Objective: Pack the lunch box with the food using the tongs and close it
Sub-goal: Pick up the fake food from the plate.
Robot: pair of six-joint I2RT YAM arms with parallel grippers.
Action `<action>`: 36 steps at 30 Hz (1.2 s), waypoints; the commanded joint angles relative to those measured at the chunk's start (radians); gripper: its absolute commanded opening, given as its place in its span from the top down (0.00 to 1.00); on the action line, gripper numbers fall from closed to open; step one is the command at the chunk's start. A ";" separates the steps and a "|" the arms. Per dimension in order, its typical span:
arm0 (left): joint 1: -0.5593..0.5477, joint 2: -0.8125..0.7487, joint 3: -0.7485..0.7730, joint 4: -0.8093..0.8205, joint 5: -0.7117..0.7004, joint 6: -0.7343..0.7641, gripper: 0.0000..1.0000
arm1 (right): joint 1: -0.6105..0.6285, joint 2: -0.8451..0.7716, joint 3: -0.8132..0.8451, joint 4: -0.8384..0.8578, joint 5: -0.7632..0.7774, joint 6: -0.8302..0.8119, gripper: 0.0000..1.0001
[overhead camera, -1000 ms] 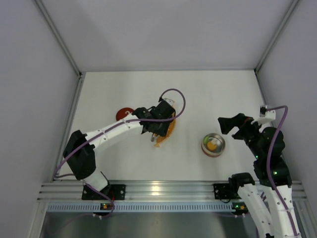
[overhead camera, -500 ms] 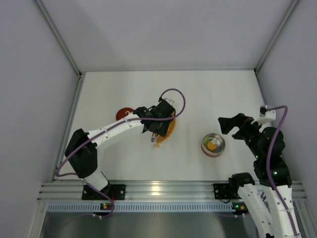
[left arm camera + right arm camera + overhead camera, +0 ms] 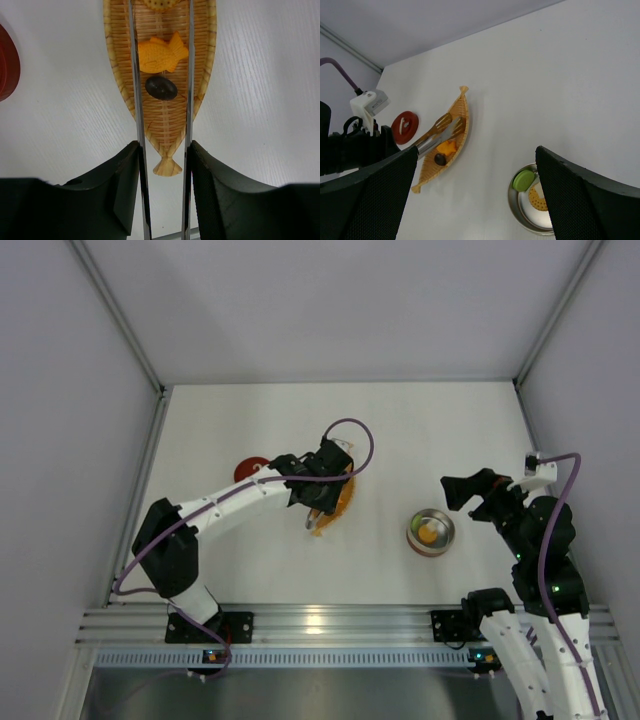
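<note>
A white table (image 3: 420, 430) fills the enclosure, with two arms reaching over it from the near edge. The left gripper (image 3: 163, 165) is over the near end of a woven orange boat-shaped tray (image 3: 112, 75) left of centre, its black fingers (image 3: 122, 185) clamped on the tongs (image 3: 136, 100). The tongs' two silver arms run up along the tray on either side of the food lying there. The right gripper (image 3: 462, 492) hovers near the table's right side with its jaws spread wide and nothing between them. Just left of it the lunch box (image 3: 430, 531) stands uncovered on the table, well apart from the tray. Its red lid (image 3: 250, 469) lies flat beyond the tray on the left. On the tray, between the tong arms, sit an orange fish-shaped piece (image 3: 160, 54) and a dark oval piece (image 3: 161, 87). Inside the lunch box are a green piece (image 3: 523, 180) and a round yellow piece (image 3: 539, 197).
</note>
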 commanded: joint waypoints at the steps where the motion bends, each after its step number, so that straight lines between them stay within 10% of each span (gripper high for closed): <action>1: 0.003 -0.003 0.029 0.051 0.021 0.002 0.53 | -0.016 -0.007 0.009 0.003 0.010 -0.017 0.01; 36: -0.014 -0.124 0.108 -0.034 0.002 0.010 0.58 | -0.016 0.010 0.012 0.023 -0.003 -0.003 0.01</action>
